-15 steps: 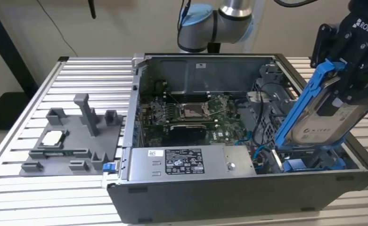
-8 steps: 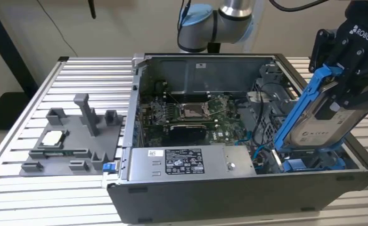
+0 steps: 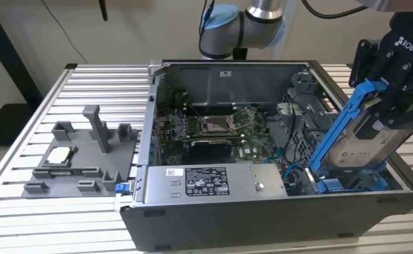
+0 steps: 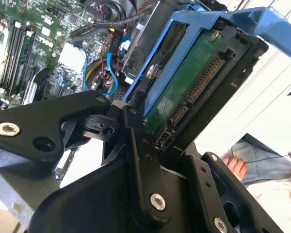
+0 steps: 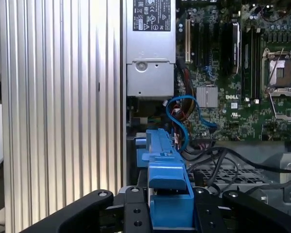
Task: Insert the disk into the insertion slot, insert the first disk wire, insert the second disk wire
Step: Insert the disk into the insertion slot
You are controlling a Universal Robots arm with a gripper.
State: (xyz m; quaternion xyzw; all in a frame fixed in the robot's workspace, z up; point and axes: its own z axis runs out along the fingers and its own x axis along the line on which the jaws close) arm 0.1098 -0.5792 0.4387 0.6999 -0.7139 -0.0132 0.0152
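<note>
1. Shows, in the exterior view, a black two-fingered claw (image 3: pixel 386 106) clamped shut on the upper end of the disk (image 3: pixel 365 143), a flat silver-grey hard drive with a white label, clipped in a bright blue plastic carrier frame.
2. Holds that disk steeply tilted, upper end raised toward the exterior view's right, lower end down inside the open dark-grey computer case (image 3: pixel 263 222).
3. Puts the lower end right at the blue plastic drive bay (image 3: pixel 351 185) in the case's near corner on the exterior view's right; cannot tell whether it is seated there.
4. Confirms the grasp in the second wrist view: claw (image 4: pixel 160 145) pressed against both sides of the disk (image 4: pixel 184 92), green circuit-board face and connector row turned to the camera.
5. Looks, in the first wrist view, along the blue carrier edge of the disk (image 5: pixel 167 160) from between the arms of the claw (image 5: pixel 172 211), with looping blue cables (image 5: pixel 184 121) just beyond it.
6. Leaves the green motherboard (image 3: pixel 220 127) uncovered in the middle of the case, beside the grey power supply box (image 3: pixel 206 182) with a white sticker.
7. Rests the case on a ribbed aluminium counter (image 3: pixel 86 95), next to a grey plastic fixture (image 3: pixel 79 159) on the exterior view's left.
</note>
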